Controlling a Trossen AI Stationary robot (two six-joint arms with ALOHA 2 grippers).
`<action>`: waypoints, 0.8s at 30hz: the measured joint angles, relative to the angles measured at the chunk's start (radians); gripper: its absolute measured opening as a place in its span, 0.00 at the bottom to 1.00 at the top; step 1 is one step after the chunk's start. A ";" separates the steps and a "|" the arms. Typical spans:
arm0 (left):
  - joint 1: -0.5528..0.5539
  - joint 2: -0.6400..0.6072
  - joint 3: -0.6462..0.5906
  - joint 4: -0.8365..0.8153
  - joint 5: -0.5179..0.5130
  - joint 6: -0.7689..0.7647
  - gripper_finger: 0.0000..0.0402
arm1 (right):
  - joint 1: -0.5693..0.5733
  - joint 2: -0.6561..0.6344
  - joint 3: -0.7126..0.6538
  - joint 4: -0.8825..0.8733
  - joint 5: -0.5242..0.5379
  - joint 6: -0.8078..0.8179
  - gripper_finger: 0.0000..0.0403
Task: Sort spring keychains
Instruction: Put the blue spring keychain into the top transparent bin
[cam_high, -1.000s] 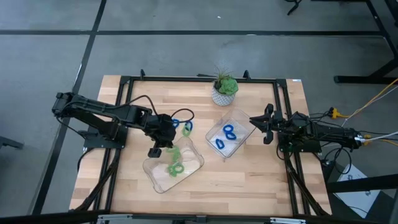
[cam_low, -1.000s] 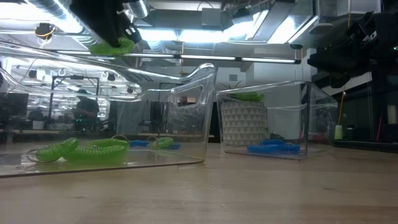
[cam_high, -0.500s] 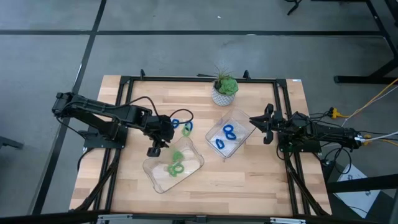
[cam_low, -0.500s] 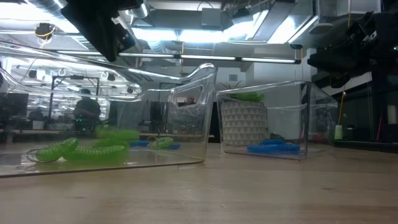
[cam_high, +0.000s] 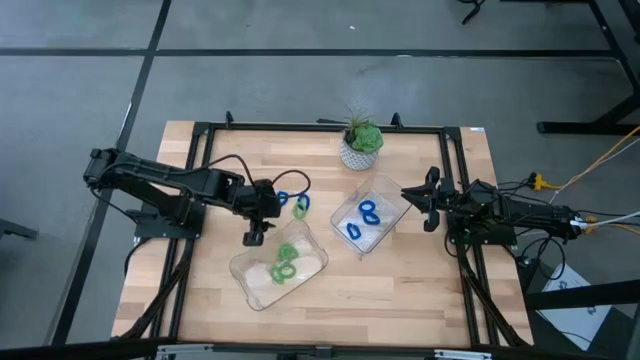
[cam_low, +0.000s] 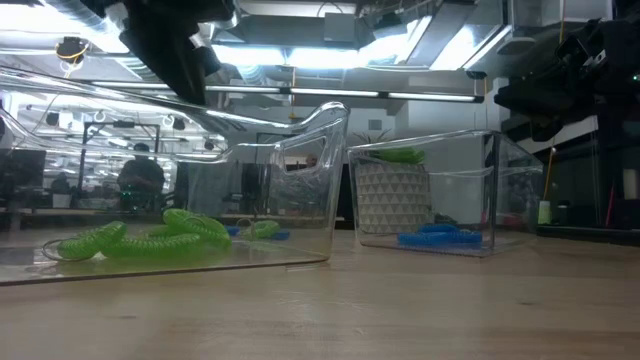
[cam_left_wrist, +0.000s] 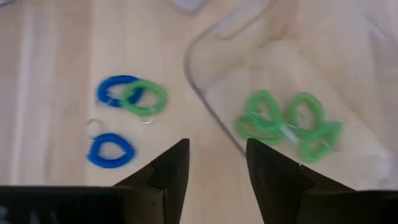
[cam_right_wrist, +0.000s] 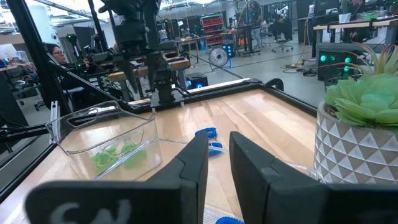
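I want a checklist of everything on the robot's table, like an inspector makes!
Surface: wooden table, light planks, black frame around it.
Job's things: green spring keychains in the left clear tray; blue spring keychains in the right clear tray; two blue and one green loose on the wood.
Clutter: potted plant at the back edge.
Grippers: left gripper beside the left tray, fingers open, empty; right gripper waiting at the right tray's edge.
Cables: black cable along the left arm.
Surroundings: grey floor; workshop and a person beyond.
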 joint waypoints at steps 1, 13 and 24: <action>0.002 0.000 0.000 0.002 -0.017 -0.003 0.39 | 0.000 0.000 0.000 0.000 0.000 0.000 0.17; 0.111 0.000 0.000 0.010 -0.099 -0.161 0.42 | 0.000 0.000 0.000 0.000 0.000 0.000 0.17; 0.238 0.000 0.000 0.010 -0.143 -0.283 0.41 | 0.000 0.000 0.000 0.000 0.000 0.000 0.17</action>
